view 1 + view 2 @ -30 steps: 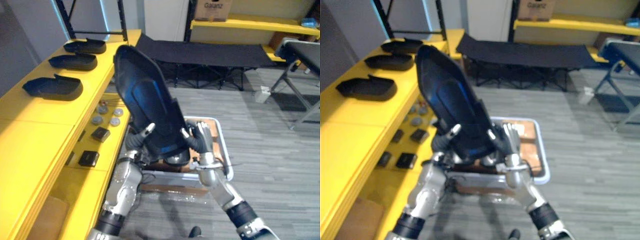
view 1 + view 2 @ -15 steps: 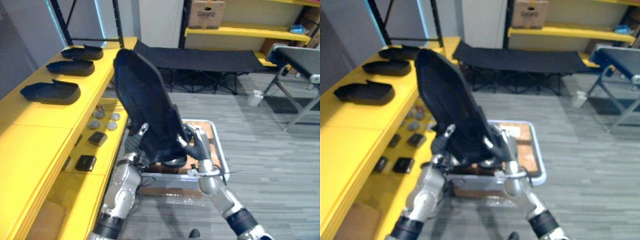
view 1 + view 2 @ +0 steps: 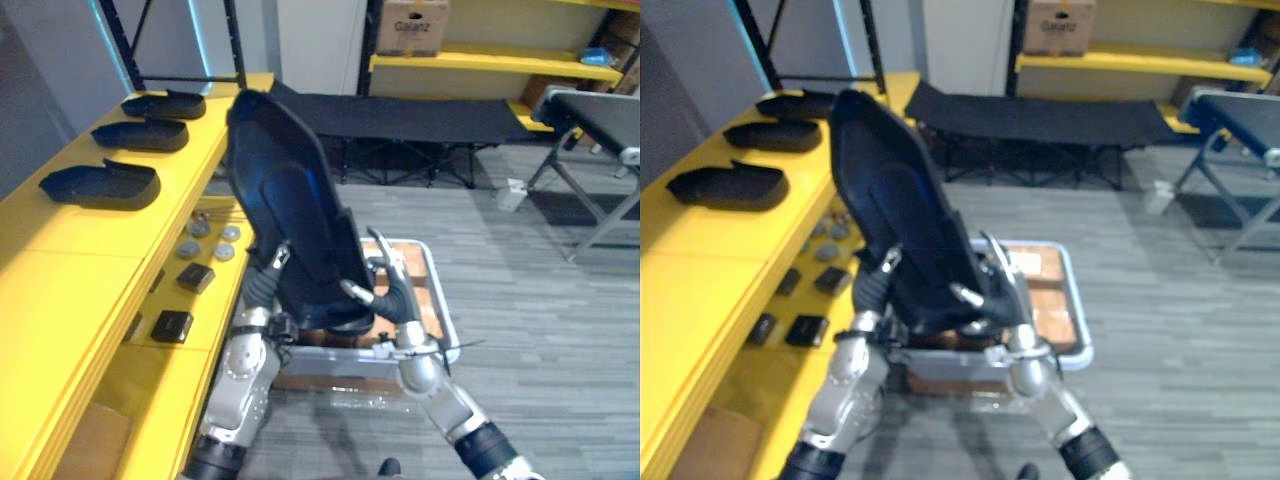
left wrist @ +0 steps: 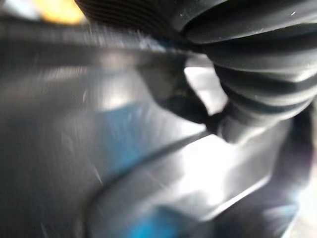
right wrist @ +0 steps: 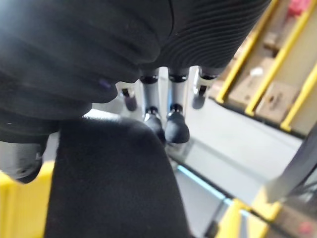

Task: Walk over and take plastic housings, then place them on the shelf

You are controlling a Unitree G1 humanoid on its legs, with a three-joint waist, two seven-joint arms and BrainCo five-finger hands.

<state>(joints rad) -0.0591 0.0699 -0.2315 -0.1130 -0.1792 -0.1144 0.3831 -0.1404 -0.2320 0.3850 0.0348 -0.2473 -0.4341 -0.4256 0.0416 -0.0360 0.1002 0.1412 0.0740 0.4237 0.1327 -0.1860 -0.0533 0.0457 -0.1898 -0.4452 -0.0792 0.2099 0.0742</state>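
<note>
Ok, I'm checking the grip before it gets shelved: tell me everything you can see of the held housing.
The housing is a long dark shell of glossy plastic with a bluish sheen, rounded at the top. It is held in the air, nearly upright, its top leaning toward the yellow shelf. The left hand clasps its lower end from one side, fingers curled over its edge; the right hand is open at the other side. Nothing else touches it.

Bright, even light; blue glare on housing [image 3: 288,205].
</note>
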